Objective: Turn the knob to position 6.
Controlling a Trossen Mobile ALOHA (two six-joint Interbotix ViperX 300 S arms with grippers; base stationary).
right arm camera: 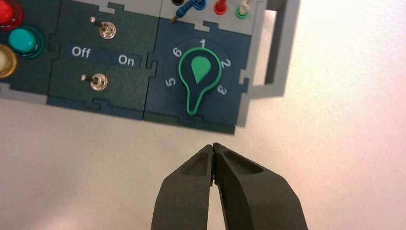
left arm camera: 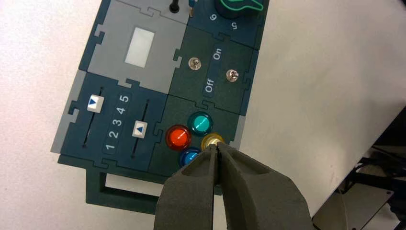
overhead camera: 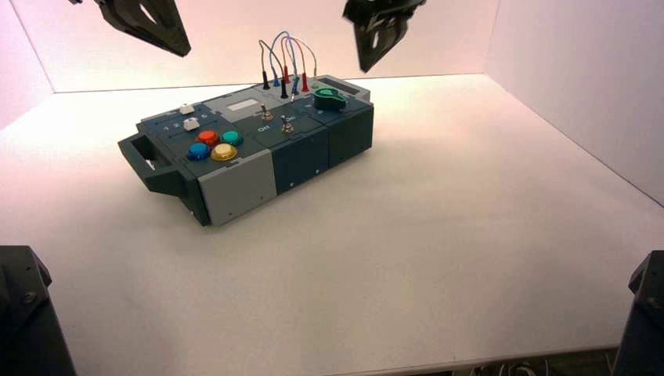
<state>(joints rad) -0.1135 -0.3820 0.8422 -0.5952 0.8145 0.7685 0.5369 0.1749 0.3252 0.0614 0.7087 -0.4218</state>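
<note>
My right pincer point(right arm camera: 213, 145): closed, empty, raised in air. In high view, green knob point(overhead camera: 330, 99) at box's 2 o'clock end, pointer handle between 3 and 5. From knob: looped wires point(overhead camera: 290, 59) stand tall at 10 o'clock, crowding that side; metal toggle switches point(right arm camera: 99, 82) at 8 o'clock, coloured buttons point(overhead camera: 215, 144) farther along. Box point(overhead camera: 239, 192) slanted on tabletop point(overhead camera: 438, 258). Right arm's tips angled down; left pincer point(left arm camera: 216, 145) closed too, raised.
</note>
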